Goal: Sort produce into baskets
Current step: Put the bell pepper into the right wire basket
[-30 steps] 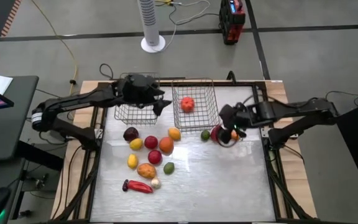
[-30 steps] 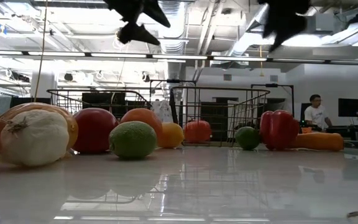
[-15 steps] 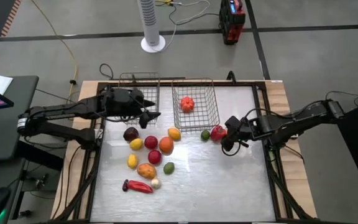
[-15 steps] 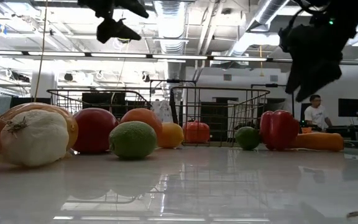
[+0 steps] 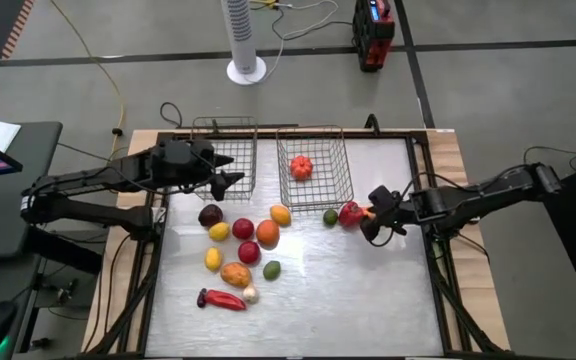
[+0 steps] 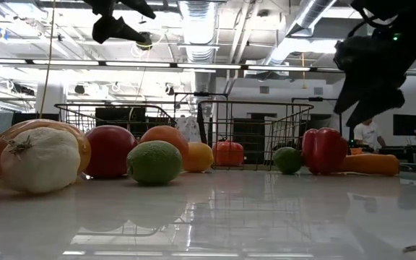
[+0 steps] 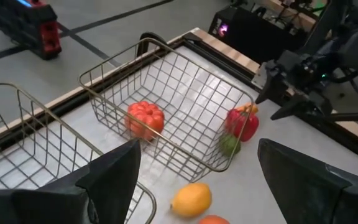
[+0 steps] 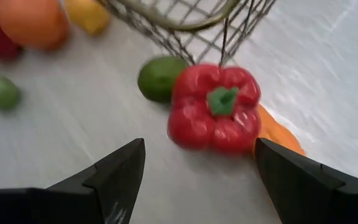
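Observation:
Two wire mesh baskets stand at the table's far side: the left basket (image 5: 224,150), and the right basket (image 5: 317,165) holding a red ribbed fruit (image 5: 301,167). A red bell pepper (image 5: 349,213), a lime (image 5: 330,216) and a carrot (image 5: 370,210) lie on the table by the right basket's near right corner. Several other toy fruits and vegetables (image 5: 243,245) lie on the table left of centre. My left gripper (image 5: 230,181) is open and empty, high over the left basket's near edge. My right gripper (image 5: 373,228) is open and empty, hovering just right of the pepper (image 8: 213,106).
A red chili (image 5: 221,299) and a white garlic (image 5: 250,294) lie nearest the table's front edge, with bare table surface to their right. In the low view a person (image 6: 367,133) shows in the room beyond the table. A black frame (image 5: 438,250) borders the table.
My left gripper has drawn back from over the left basket toward the table's left edge and a little toward its near edge. My right gripper has moved from over the pepper toward the table's right and near edges and has come down. The produce has stayed where it was.

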`<state>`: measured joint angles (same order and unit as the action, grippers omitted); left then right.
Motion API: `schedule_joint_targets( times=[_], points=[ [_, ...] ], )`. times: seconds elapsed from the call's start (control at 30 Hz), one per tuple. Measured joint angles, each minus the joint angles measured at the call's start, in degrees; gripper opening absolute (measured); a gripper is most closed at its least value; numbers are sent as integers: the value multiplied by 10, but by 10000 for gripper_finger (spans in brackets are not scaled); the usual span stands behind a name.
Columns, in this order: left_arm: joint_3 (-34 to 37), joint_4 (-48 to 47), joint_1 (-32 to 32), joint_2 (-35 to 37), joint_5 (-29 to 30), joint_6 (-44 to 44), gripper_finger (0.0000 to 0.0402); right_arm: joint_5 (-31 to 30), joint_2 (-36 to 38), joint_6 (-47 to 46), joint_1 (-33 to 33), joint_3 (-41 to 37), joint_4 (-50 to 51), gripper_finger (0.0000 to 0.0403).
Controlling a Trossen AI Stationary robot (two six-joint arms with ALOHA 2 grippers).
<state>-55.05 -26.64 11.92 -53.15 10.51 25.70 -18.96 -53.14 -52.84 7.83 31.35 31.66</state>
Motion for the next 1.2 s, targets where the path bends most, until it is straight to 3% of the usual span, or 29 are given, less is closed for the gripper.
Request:
schedule_joint_targets(
  times=[0.23, 0.4, 0.83, 1.0, 1.2],
  points=[
    [0, 1, 0, 0, -7, 20, 312, 0, 21, -9, -49, -52, -82, 326],
    [0, 2, 0, 0, -7, 21, 312, -5, 15, 15, -79, -56, -117, 302],
    [0, 3, 0, 0, 8, 21, 312, 1, -65, 33, -98, -56, -185, 248],
    [0, 3, 0, 0, 8, 20, 312, 21, -78, 32, -98, -54, -194, 194],
    [0, 3, 0, 0, 10, 20, 312, 39, -78, 34, -97, -54, -190, 89]
  ],
)
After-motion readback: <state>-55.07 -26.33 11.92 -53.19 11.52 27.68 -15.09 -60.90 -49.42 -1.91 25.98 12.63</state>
